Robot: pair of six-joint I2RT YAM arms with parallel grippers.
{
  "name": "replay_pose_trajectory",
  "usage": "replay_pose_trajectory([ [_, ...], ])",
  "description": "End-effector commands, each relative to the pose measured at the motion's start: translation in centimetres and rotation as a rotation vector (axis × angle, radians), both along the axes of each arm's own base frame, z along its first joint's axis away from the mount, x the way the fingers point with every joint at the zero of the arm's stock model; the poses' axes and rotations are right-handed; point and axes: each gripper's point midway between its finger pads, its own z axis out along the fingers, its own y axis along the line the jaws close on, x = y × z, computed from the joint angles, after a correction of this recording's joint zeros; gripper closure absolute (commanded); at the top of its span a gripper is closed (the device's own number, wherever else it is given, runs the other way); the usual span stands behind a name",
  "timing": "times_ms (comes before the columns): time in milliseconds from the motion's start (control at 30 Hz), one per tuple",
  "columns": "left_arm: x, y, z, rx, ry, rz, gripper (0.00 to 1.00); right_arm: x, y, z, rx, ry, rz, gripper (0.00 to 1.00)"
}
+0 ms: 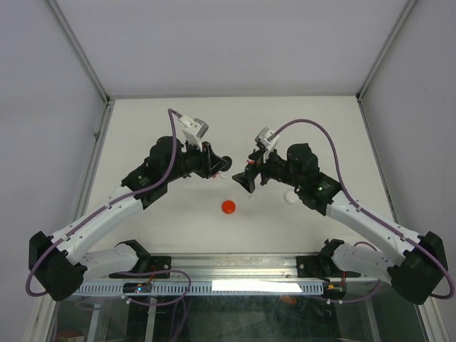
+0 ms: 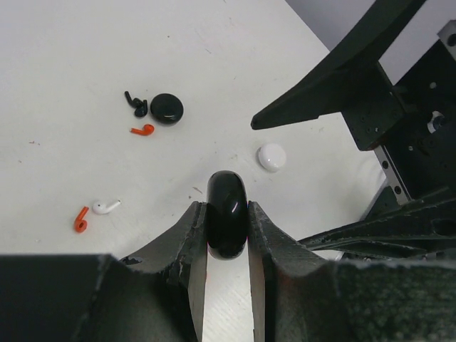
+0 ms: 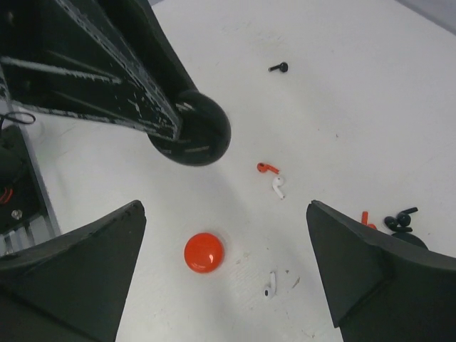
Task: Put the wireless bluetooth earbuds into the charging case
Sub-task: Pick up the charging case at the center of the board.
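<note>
1. At the left gripper [image 2: 226, 206]: clenched on a glossy black round plastic puck [image 2: 226, 187], gripped edge-on between the two dark fingers, its upper rim poking out past the tips.
2. At the right gripper [image 3: 224, 210]: released, jaws spread wide and holding nothing, aimed nearly level, high over the white table top [image 3: 342, 107]; close to the left gripper and facing it in the top view.
3. Below the spread jaws, flat on the table: a round red plastic puck [image 3: 204, 252], with a small white short-stemmed earbud [image 3: 270, 283] just beside it.
4. Further out in the right wrist view: a tiny red short-stemmed earbud [image 3: 267, 168] and a second white earbud [image 3: 278, 187]; touching or only just beside each other, hard to tell.
5. Alone, well apart from the rest: a single black short-stemmed earbud [image 3: 279, 68].
6. In the left wrist view: a second black round puck [image 2: 166, 108] lying flat, a pair of black earbuds [image 2: 140, 109] just beside it, a second red earbud [image 2: 142, 130] near both.
7. Beyond the held puck in the same view: a round white plastic puck [image 2: 271, 157], apart from every earbud.
8. All earbuds in sight loose on the table, outside the pucks.
</note>
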Motion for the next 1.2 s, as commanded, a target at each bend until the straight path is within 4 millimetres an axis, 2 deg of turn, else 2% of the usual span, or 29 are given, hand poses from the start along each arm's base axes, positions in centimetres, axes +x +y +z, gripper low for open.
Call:
replay_pose_trajectory([
  [0,-1.2,0.4,2.9,0.046,-0.121,-0.098,1.0,-1.4,-0.1,1.3,-0.038,-0.054,0.091,0.01],
  [100,-2.0,0.1,3.4,0.066,-0.153,-0.168,1.0,-2.0,0.0,1.2,-0.034,-0.073,0.159,0.01],
  [300,-3.5,-1.0,4.7,0.091,-0.218,-0.328,1.0,-3.9,0.4,2.5,0.075,-0.133,0.36,0.04],
  [400,-3.9,-1.5,5.3,0.102,-0.243,-0.395,1.0,-4.8,0.5,3.3,0.113,-0.183,0.447,0.1],
  [600,-4.4,-2.6,4.7,0.139,-0.214,-0.509,0.99,-5.3,0.7,3.8,0.115,-0.216,0.538,0.18],
  [733,-4.2,-2.5,3.9,0.198,-0.199,-0.534,0.98,-5.0,0.8,3.6,0.106,-0.21,0.551,0.23],
  [1033,-4.8,-2.5,3.9,0.238,-0.191,-0.605,1.0,-5.3,1.8,3.8,0.126,-0.133,0.639,0.47],
  [1167,-4.8,-2.4,4.0,0.255,-0.192,-0.613,1.0,-5.4,2.0,3.8,0.13,-0.116,0.666,0.53],
])
